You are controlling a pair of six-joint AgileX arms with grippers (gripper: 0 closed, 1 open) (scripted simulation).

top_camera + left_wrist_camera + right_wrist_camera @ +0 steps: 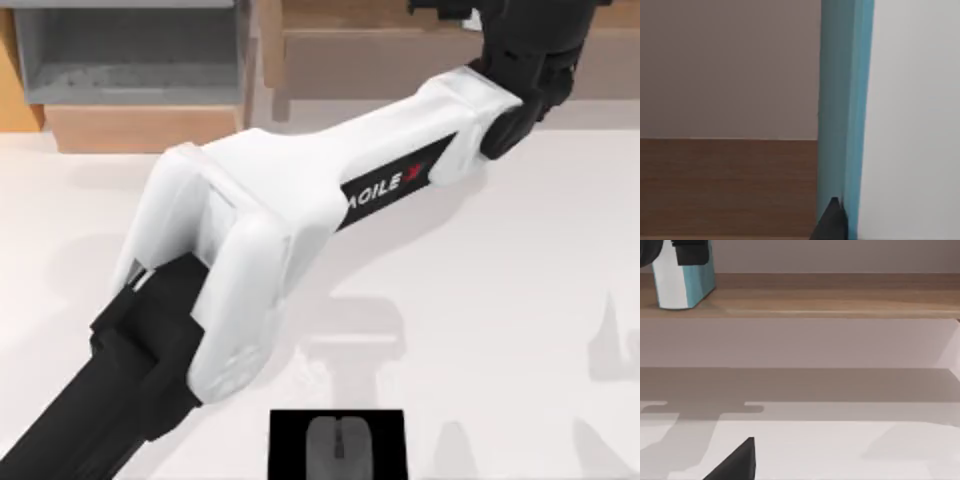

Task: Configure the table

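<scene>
The white table [500, 300] spreads under both arms. My left arm [300, 210] reaches across it from the near left to the wooden shelf [380, 50] at the back right. In the right wrist view my left gripper [690, 252] is clamped on the top of a blue and white book [682, 285] standing upright on the shelf board [840, 295]. The left wrist view has the book's blue edge [840, 100] right in front, with one dark fingertip [832, 220] against it. One dark fingertip [735, 465] of my right gripper hangs low over the table [840, 450].
A grey mouse [338, 445] lies on a black pad [285, 445] at the table's near edge. A grey box with a wood front [130, 50] stands at the back left. The shelf runs along the back edge.
</scene>
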